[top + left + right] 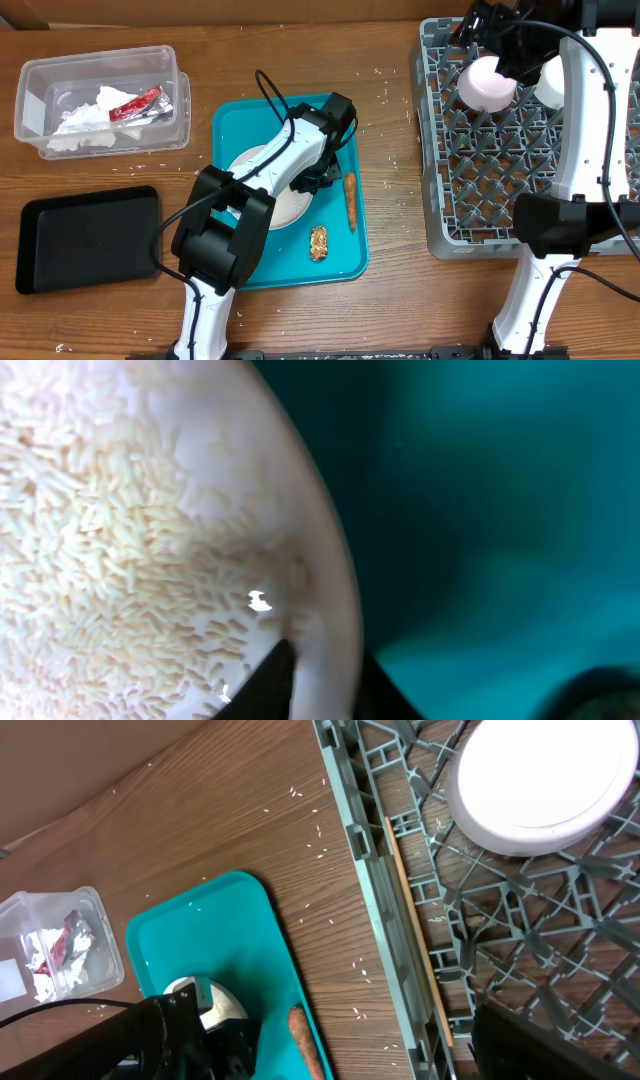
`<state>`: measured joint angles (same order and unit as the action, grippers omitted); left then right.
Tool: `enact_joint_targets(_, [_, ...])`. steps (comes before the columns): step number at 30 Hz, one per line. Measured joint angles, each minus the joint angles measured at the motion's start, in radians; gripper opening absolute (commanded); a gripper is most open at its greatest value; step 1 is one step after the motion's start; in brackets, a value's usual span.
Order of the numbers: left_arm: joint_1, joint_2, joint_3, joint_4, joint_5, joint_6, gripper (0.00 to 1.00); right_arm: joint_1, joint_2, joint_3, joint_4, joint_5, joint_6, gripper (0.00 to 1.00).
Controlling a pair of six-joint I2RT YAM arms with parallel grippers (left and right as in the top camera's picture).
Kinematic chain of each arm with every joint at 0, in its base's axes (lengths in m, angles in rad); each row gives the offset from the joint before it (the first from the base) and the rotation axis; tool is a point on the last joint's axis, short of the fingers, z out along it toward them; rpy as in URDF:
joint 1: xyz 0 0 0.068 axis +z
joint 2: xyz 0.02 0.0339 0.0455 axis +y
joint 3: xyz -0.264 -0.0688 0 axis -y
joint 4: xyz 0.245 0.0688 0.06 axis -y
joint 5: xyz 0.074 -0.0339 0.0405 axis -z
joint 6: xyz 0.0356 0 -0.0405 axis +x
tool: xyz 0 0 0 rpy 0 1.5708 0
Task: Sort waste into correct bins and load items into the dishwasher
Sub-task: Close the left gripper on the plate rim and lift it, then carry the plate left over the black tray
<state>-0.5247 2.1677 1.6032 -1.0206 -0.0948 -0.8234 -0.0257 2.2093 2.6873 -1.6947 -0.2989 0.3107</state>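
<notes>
On the brown desk (400, 300), a teal tray (238, 125) held the rice plate (150, 510). The left hand (325, 665) was clamped on its rim. The right hand (500, 40) hung wide apart over the grey rack (480, 200).

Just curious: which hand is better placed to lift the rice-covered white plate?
Left. The left hand straddles the rice-covered white round plate at its rim; the right hand hovers open over the grey plastic lattice rack.

A brown wooden surface (400, 300) with clear grain fills part of the view, evenly lit from above. Along its far edge runs a paler tan strip (250, 8), too little shown to identify.
</notes>
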Motion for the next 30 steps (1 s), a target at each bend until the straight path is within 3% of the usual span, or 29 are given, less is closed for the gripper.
enact_joint_targets(5, [-0.002,0.000,0.001,-0.025,-0.017,0.015,0.04,0.000,0.000,0.000,0.000,0.000,-0.001,1.00])
enact_joint_targets(19, [-0.008,0.000,0.014,-0.174,-0.064,0.018,0.04,0.000,0.000,0.000,-0.001,0.000,0.000,1.00])
enact_joint_targets(30, [-0.008,0.006,0.165,-0.377,-0.187,0.018,0.04,0.000,0.000,0.000,0.000,0.000,0.000,1.00])
